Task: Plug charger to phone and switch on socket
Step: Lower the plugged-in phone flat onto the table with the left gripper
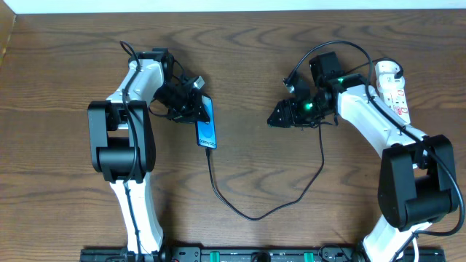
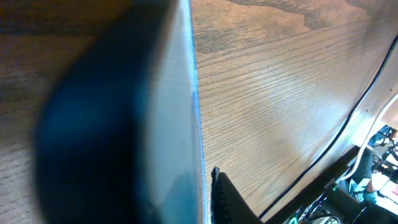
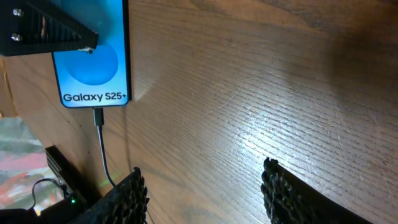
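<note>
On the wooden tabletop (image 1: 255,51), viewed from overhead, my left arm reaches from the near edge toward the far side. It then folds at the wrist so the left claw (image 1: 191,105) points inward at the far end of the phone (image 1: 206,125). From the right wrist camera, one dark finger (image 3: 50,28) of that claw lies across the top of the screen. The left claw is nearly closed, though its own camera shows little beyond a blurred blue phone edge.

The phone is tipped up on one long edge, its screen lit blue. Its long axis runs near-to-far with a slight tilt, and its port end points toward the near edge. The charger cable (image 1: 251,216) is plugged into that port. From there it loops toward the near edge and climbs back up toward the right arm.

My right arm bends inward from the right. The right claw (image 1: 278,118) hangs released, well apart from the phone, with only bare wood between its jaws. The white power strip (image 1: 393,89) lies at the far right.
</note>
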Robot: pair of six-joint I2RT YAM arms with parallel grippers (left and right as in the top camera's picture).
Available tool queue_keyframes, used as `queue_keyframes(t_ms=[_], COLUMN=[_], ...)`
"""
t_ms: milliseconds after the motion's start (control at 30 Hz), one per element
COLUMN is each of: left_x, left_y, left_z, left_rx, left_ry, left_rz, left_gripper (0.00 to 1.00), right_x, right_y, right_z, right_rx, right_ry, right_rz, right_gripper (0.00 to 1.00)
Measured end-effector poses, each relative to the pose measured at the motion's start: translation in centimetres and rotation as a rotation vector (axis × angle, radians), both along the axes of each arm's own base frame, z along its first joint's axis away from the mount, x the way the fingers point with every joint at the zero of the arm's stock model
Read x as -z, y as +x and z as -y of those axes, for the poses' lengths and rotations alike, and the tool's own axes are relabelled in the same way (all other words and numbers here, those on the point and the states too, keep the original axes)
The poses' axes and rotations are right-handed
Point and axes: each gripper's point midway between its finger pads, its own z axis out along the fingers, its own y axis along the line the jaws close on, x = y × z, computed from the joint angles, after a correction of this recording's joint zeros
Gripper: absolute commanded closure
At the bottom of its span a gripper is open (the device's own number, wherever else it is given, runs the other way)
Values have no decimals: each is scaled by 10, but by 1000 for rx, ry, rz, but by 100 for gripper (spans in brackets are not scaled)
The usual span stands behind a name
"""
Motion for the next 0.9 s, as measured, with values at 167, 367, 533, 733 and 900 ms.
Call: queue_keyframes(t_ms=[167, 367, 533, 733, 900], left_x=[0, 2, 4, 8, 13], left_y=[0, 0, -1, -1, -2], left_z=[0, -3, -5, -12, -21], left_rx=[-2, 3, 6, 14, 14], left_ry=[1, 18, 36, 84, 141], left_rz=[-2, 0, 0, -1, -5], left_gripper=[73, 62, 54, 52, 51], right_x=[0, 0, 0, 0, 0], right_y=[0, 0, 0, 0, 0], right_z=[0, 0, 0, 0, 0], right_rx=[0, 0, 0, 0, 0], right_ry=[0, 0, 0, 0, 0], right_rz=[0, 0, 0, 0, 0], right_gripper=[40, 40, 39, 39, 39])
